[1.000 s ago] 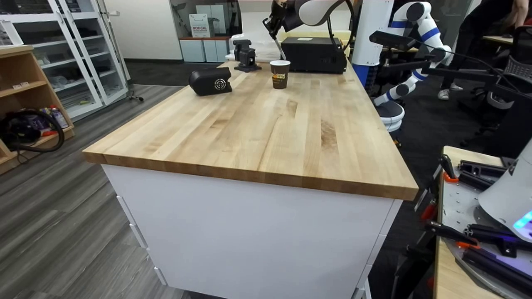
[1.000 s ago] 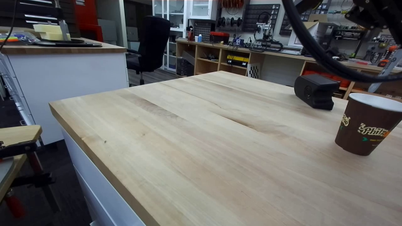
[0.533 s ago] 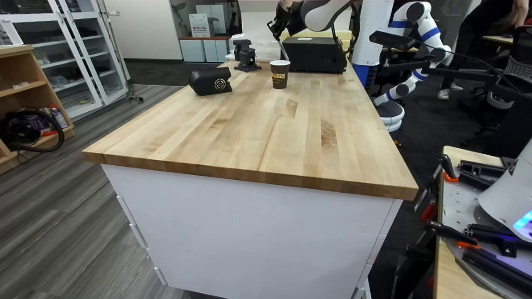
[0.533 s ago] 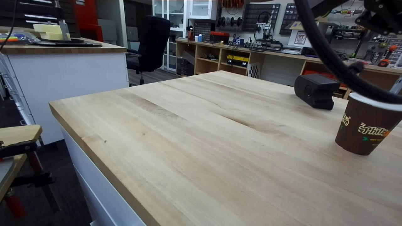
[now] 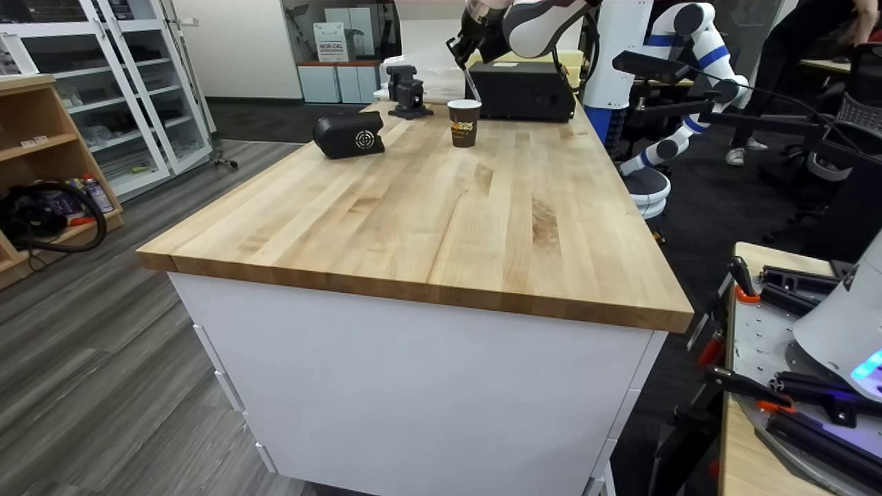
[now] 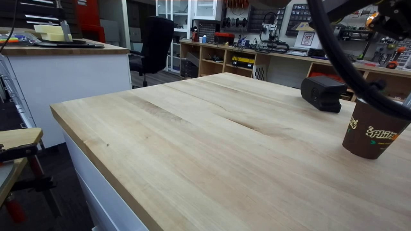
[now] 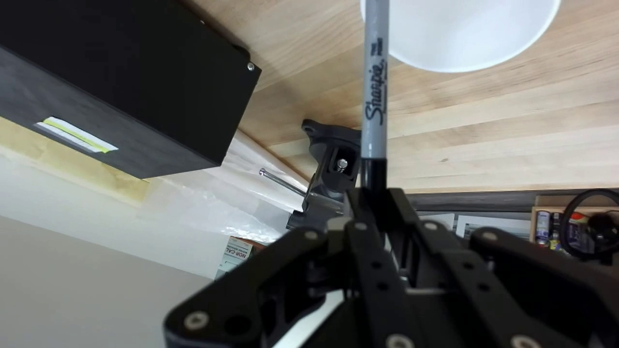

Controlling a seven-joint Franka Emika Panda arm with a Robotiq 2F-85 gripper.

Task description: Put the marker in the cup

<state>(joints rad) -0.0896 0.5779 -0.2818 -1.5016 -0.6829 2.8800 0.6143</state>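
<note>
Since abt a sec ago, fingers (image 7: pixel 362 239) have been brought a bit lower w/ the marker (image 7: pixel 375 96), and the hose (image 6: pixel 342 62) has been carried down too, so most of the rim of the cup (image 6: pixel 374 134) is now covered by it in an exterior view. Cup itself hasn't been shifted.

Nearest, in wrist view: marker is clenched by the fingers at its black end, grey body pointed away; free end is cut off at top of view.

Next out: cup is stood upright on the wooden surface (image 7: pixel 508 140), white inside seen from above. Rim is crossed by the marker in wrist view, but whether the free end is inside, above or beyond it can't be told; it isn't clearly seen in either exterior view. Marker is slanted.

Step in hand, prob.: final line-up at cup; pick-up done, release not yet. Next move calls for free end to be centred over the mouth, marker swung more upright if poss., then lowered well in before grip is eased. If released early or off-ctr, it could be dropped outside, or cup (prob. light) tipped.

Farther back, vise (image 5: pixel 406 93) and black box (image 5: pixel 524 91) are seen, apart from cup.
</note>
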